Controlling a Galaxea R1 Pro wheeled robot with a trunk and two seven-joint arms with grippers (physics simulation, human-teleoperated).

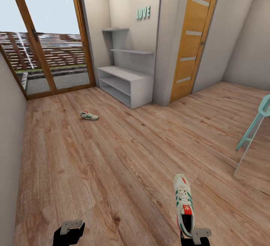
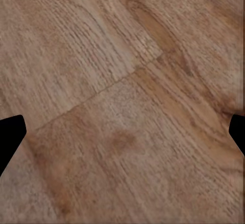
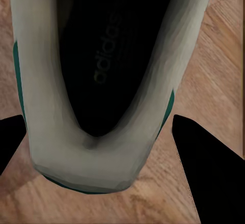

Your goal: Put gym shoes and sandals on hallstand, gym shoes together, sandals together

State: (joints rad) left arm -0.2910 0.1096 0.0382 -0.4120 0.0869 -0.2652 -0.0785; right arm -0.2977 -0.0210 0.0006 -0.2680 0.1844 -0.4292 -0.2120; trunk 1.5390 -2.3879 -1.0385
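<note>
Our right gripper (image 3: 97, 147) grips the heel of the near gym shoe (image 1: 183, 203) off the corridor floor (image 1: 112, 156), jaws closed on it; light, soft-sided, we judge its heel collar the best hold.

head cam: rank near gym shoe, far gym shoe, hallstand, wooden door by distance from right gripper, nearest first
1. Near gym shoe: heel right at the right gripper, toe pointing away.
2. Far gym shoe: on the corridor floor, ahead and to the left.
3. Hallstand and wooden door: both at the far wall, hallstand left of the door; too close to call.
</note>
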